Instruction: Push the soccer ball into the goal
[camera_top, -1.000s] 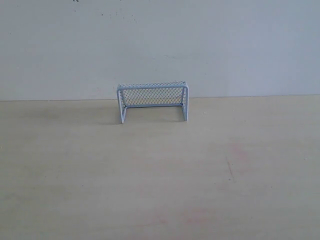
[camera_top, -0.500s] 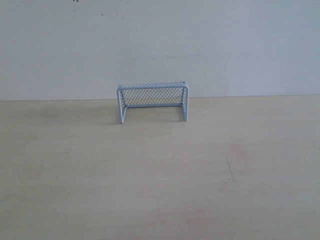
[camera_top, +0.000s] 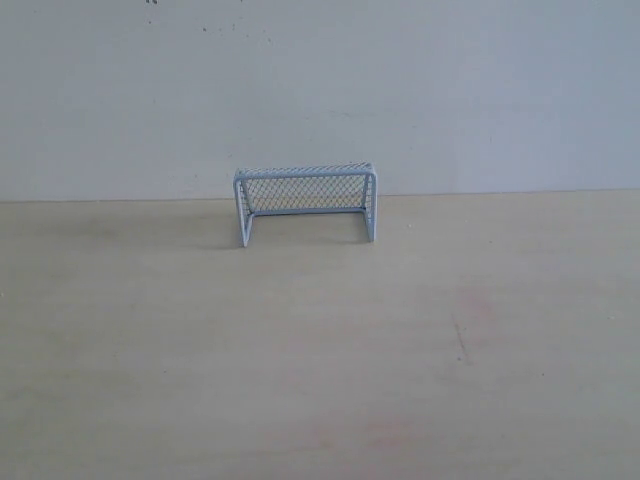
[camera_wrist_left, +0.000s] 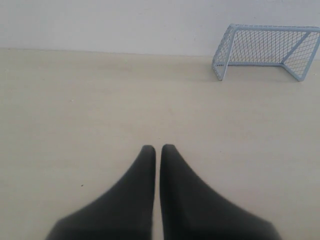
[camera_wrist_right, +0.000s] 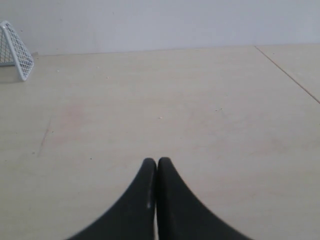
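Note:
The goal (camera_top: 306, 203), pale blue-white tubing with fine mesh, stands at the back of the pale wooden table against the wall, mouth facing the front. It also shows in the left wrist view as the goal (camera_wrist_left: 265, 50) and at the edge of the right wrist view as the goal (camera_wrist_right: 15, 47). No soccer ball shows in any view. My left gripper (camera_wrist_left: 156, 148) is shut with only a hairline slit between its black fingers, nothing held. My right gripper (camera_wrist_right: 154, 161) is shut and holds nothing. Neither gripper appears in the exterior view.
A white wall (camera_top: 320, 90) rises right behind the goal. The pale wooden tabletop (camera_top: 320, 340) carries faint reddish stains and a short dark scratch (camera_top: 459, 343). A seam in the table (camera_wrist_right: 287, 72) runs diagonally in the right wrist view.

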